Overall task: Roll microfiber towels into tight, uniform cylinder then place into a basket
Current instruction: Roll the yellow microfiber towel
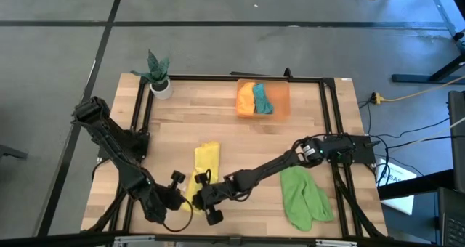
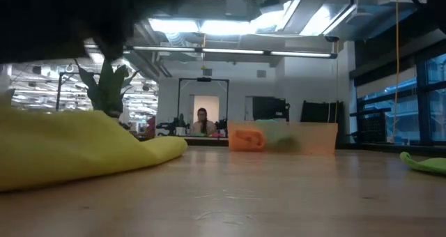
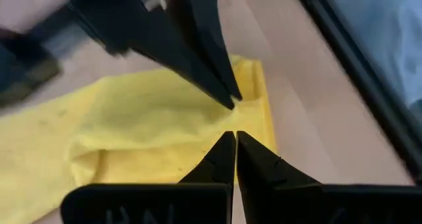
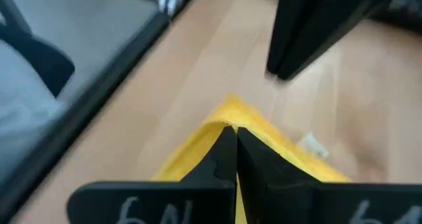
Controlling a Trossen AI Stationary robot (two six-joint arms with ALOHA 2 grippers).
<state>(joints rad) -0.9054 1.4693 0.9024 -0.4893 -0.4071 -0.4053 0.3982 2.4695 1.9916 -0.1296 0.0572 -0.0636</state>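
The yellow towel point(image 1: 205, 165) lies on the table as a long folded strip, also seen in the low view point(image 2: 77, 150). My right gripper point(image 4: 235, 137) is shut, its tips on the strip's near end point(image 1: 196, 197). My left gripper point(image 3: 235, 140) is shut and hovers just above that same end, facing the right fingers point(image 3: 211, 72), with no cloth between its own. The orange basket point(image 1: 282, 94) stands at the far side with an orange roll point(image 1: 245, 100) and a teal roll point(image 1: 261, 98) in it. A green towel point(image 1: 304, 196) lies crumpled at the near right. My right gripper has its shut fingertips on the yellow towel close to a corner of its near end point(image 3: 245, 85), coming slanting down from the table's right side. Whether cloth is pinched between them, I cannot tell. The towel's near end is raised off the table; only its far part lies on it.
A white pot with a green plant point(image 1: 158, 78) stands at the far left corner. A black frame rail point(image 1: 330, 116) runs around the tabletop. Bare wood point(image 1: 240, 142) lies between the yellow towel and the basket. A person point(image 2: 202, 120) shows far back in the room.
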